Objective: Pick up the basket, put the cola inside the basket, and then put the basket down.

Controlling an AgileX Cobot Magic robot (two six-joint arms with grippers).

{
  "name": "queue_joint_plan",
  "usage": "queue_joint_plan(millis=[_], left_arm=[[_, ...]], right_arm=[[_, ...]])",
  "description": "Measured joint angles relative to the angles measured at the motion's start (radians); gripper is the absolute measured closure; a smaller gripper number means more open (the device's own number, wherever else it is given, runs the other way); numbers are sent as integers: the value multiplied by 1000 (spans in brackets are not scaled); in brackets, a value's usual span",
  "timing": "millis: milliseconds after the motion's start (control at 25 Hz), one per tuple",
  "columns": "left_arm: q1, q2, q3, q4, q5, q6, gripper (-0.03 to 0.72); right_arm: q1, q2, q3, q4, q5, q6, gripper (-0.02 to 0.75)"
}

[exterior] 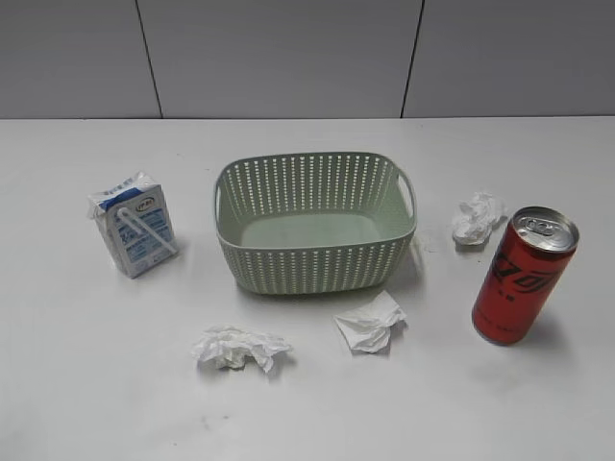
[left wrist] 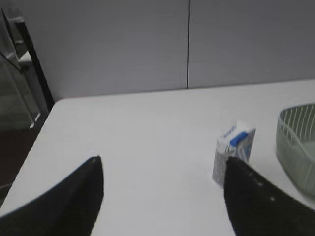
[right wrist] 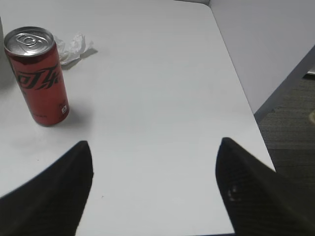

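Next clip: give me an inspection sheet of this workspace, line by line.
Surface: white table, bare between items.
Job's things: green basket upright, empty; red cola can upright to its right, apart.
Clutter: drink carton left of basket; three crumpled tissues.
Hands: left hand and right hand open, holding nothing.
Cables: nothing seen.
Surroundings: grey panelled wall; floor beyond table edge.

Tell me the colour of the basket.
Pale sage green basket, clearest in the exterior view.
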Motion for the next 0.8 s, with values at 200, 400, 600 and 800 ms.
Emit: queue_joint_plan(millis=[200, 400, 600, 800], left_arm=[[0, 209, -59, -42, -133, -1, 109], [0, 439, -201, -72, -138, -1, 92], [0, 673, -378, -129, -100, -1, 82], [-12, 931, -589, -232, 51, -1, 87]], right_arm=[[0, 0, 0, 0, 0, 0, 148], [0, 0, 0, 0, 0, 0, 148], [0, 0, 0, 0, 0, 0, 148], [0, 0, 0, 0, 0, 0, 148]])
